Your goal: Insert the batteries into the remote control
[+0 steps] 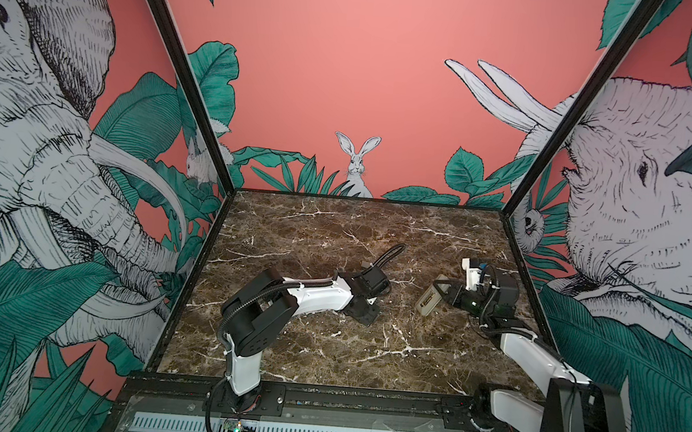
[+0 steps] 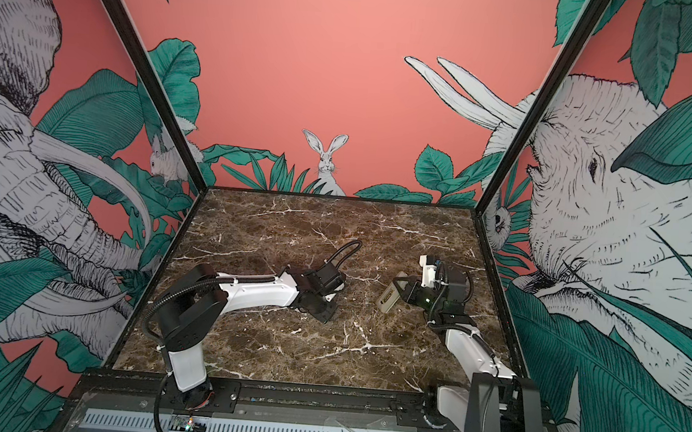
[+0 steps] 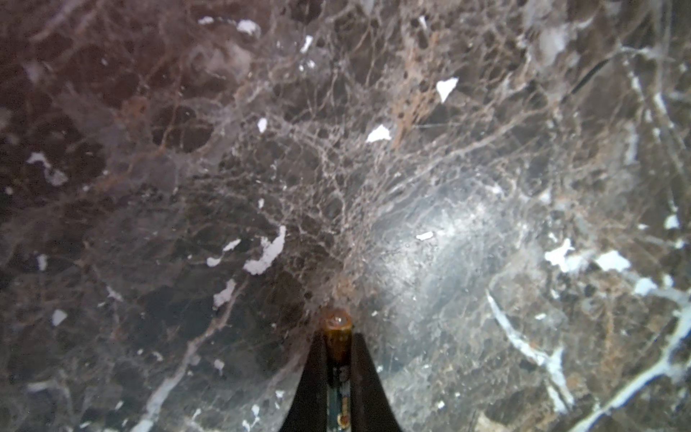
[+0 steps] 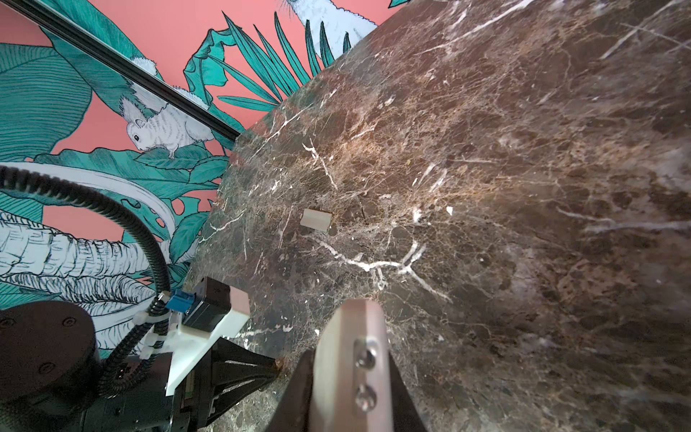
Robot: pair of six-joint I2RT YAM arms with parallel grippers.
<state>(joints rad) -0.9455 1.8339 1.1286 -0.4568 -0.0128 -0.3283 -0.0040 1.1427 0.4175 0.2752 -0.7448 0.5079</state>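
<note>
A dark marble-patterned desk seen from above, with two robot arms reaching in from its near edge. Nearest, about the middle of the desk, the left gripper hangs low over the surface. Its jaws are pinched narrow around a battery, a slim dark cylinder whose coppery tip pokes out beyond them. The battery looks light, rigid and smooth, so it could pivot or slide in the pinch. A hold across its middle seems safest.

A little farther back, near the right edge, the right gripper clamps the remote control by its sides. The remote is tilted, its grey-beige back and recess showing in a top view. It appears to be light, hard plastic, best held clear of the recess.

Farther back, a small grey cover plate lies flat on the desk. No second battery is visible.
</note>
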